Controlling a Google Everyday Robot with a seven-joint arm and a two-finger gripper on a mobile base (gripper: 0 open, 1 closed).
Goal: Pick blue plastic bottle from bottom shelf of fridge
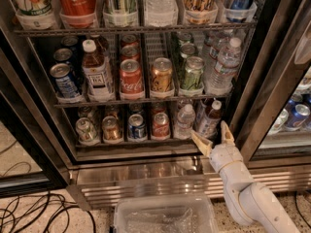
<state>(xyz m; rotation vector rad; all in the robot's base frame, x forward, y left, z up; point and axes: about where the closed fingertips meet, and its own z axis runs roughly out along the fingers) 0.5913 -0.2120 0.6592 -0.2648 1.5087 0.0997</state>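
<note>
The fridge [146, 182] stands open, its shelves full of drinks. On the bottom shelf, at the far right, stands the blue plastic bottle [209, 119], with a white cap, dark contents at the neck and a pale blue label. A clear water bottle [184, 121] stands just left of it. My gripper [214, 137] is open, just below and in front of the blue bottle at the shelf's front edge. One fingertip [199, 141] points left and the other [226, 130] points up, right of the bottle. It holds nothing.
Several cans [136, 126] fill the bottom shelf to the left. A white-labelled tea bottle [96, 70] and a water bottle [222, 67] stand on the middle shelf. A clear plastic bin [165, 217] sits on the floor, cables [29, 212] lie at the left. A second cooler [295, 115] stands at the right.
</note>
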